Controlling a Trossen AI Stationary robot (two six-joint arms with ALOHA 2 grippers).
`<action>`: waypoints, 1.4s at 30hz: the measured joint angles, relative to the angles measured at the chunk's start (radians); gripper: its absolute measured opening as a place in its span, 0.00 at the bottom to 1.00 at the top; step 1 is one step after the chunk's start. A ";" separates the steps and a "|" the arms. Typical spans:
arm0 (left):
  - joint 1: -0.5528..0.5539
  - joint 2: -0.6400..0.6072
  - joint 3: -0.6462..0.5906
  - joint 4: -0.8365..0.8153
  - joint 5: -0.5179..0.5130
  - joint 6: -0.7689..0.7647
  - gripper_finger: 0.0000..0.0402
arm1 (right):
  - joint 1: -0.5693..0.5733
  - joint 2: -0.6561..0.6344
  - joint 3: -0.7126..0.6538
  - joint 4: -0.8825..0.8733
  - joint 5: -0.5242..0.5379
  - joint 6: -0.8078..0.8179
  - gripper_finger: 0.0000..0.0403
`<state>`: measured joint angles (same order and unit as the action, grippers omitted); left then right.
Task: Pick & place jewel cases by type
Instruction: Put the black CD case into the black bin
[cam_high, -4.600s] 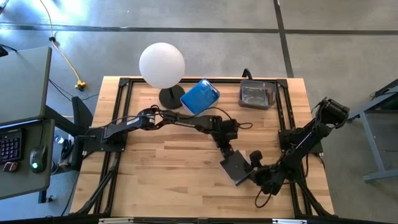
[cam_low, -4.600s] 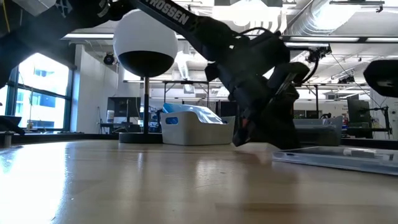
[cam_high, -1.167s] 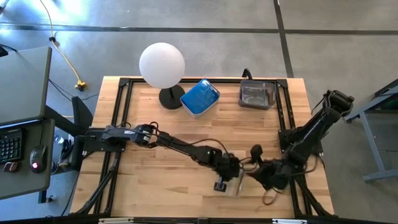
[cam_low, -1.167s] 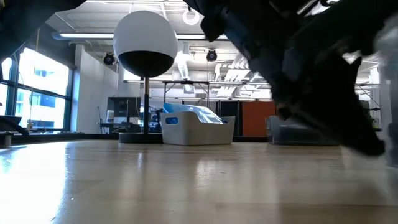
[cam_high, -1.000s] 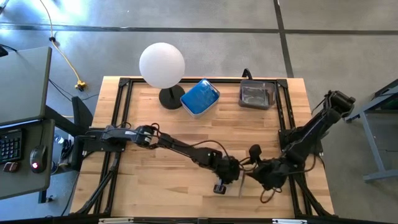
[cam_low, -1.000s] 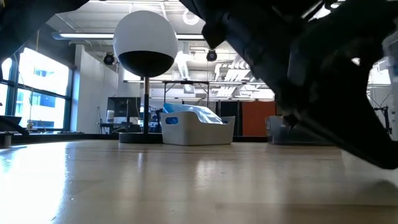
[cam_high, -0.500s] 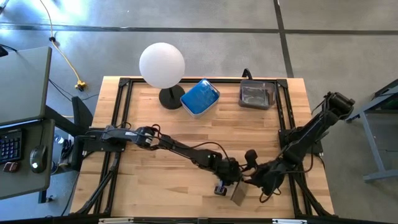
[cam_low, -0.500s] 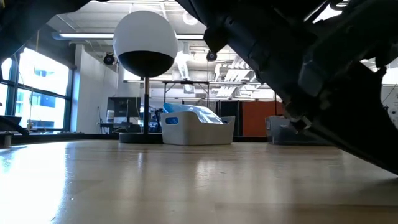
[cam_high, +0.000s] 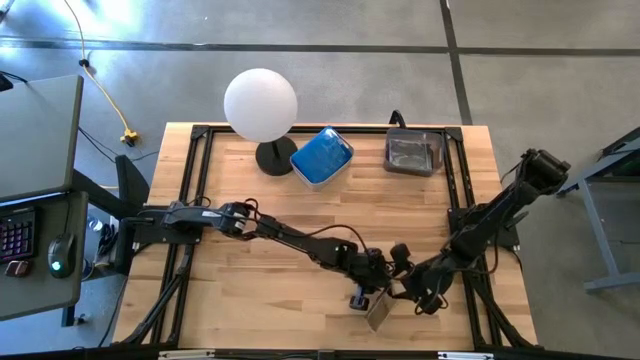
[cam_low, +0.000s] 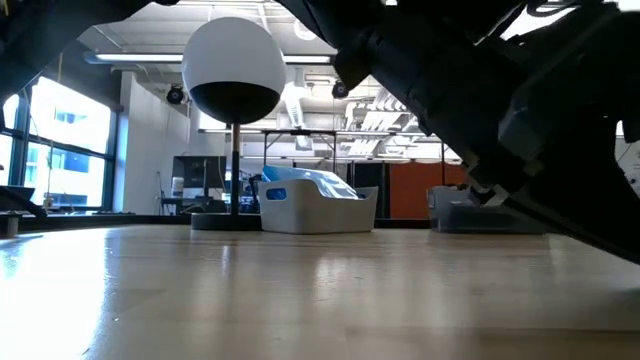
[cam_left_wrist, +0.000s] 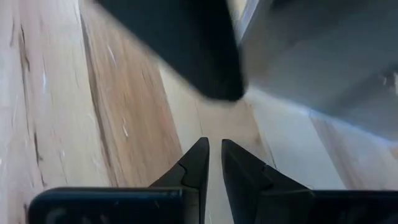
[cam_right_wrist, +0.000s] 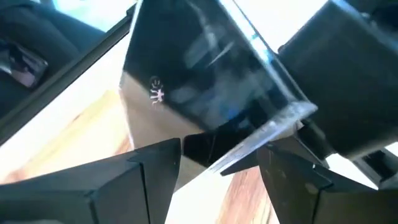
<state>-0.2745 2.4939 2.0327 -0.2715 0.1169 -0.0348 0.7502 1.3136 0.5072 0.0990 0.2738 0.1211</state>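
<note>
Over the last second I watch the clear jewel case (cam_high: 379, 313) turn in my right hand near the bench's (cam_high: 260, 290) six o'clock edge. My left hand (cam_high: 362, 297) sits just beside it at nine o'clock, fingers together and empty. The right hand's fingers (cam_right_wrist: 149, 165) stand apart around the case's edge, holding it up off the table. I judge the case to be held by the right hand alone. The clear tub (cam_high: 413, 152) at one o'clock is probably its destination; the blue tub (cam_high: 321, 156) sits at twelve.
</note>
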 joint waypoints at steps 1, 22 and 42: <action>0.000 0.000 0.000 0.007 0.000 0.000 0.11 | -0.006 0.000 0.000 0.003 -0.005 0.013 0.52; 0.026 -0.007 0.005 -0.125 -0.022 0.132 0.11 | -0.122 0.002 0.000 0.071 -0.416 0.010 0.10; 0.051 -0.295 0.001 -0.711 -0.444 -0.079 0.11 | -0.122 0.001 0.002 0.081 -0.375 0.000 0.05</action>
<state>-0.2230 2.1993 2.0335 -0.9827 -0.3275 -0.1136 0.6286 1.3148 0.5091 0.1796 -0.1014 0.1207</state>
